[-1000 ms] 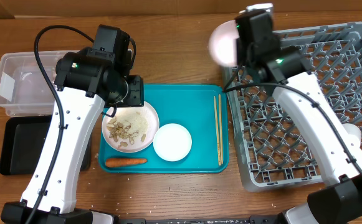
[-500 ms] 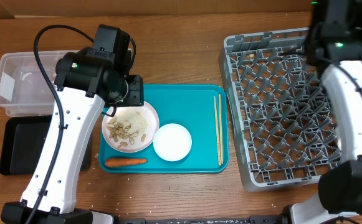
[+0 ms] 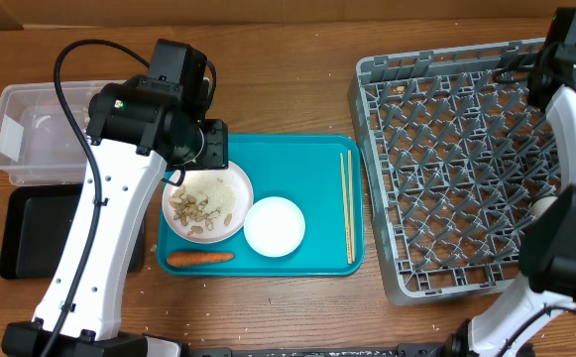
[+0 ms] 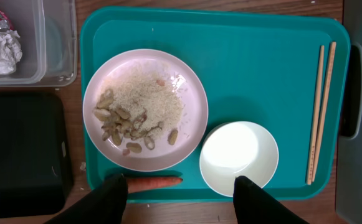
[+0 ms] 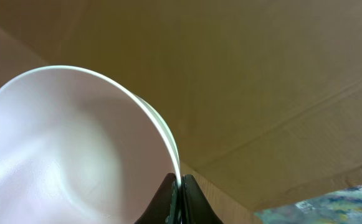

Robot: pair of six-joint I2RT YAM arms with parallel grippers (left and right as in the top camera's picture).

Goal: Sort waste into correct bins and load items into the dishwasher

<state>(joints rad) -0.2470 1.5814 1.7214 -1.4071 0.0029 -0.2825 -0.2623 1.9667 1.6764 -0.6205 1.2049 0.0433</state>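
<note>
The grey dish rack (image 3: 466,178) fills the right side of the table. I can't make out any dishes in it from above. Beside it lies the teal tray (image 3: 317,154). At the far left are the clear tub (image 3: 30,134) and, in front of it, the flat black tray (image 3: 40,238).

On the teal tray, the pink plate (image 4: 144,109) carries rice and peanut-like scraps. It looks stiff and smooth. I'd take it by the bare rim and keep it level, or the loose heap will slide off.

The right gripper (image 5: 179,190) is up at the rack's far right corner, with its jaws pressed together on the thin rim of a pale pink bowl (image 5: 75,149). The bowl hangs from that one pinch. It looks hard and glossy, so I'd guess it could swivel or slip if swung fast, and it wants lowering gently between the pegs.

A smaller white bowl (image 4: 238,158) sits empty next to the plate, and its rim is again the only real purchase.

The left gripper (image 4: 181,193) hovers over the tray, jaws spread and holding nothing.

The chopsticks (image 4: 321,112) lie flat along the tray's right side. They are thin, light and awkward to get under. The carrot (image 4: 152,183) lies at the near edge, firm enough to grip across its middle. Crumpled foil wrappers (image 4: 0,50) sit in the tub.
</note>
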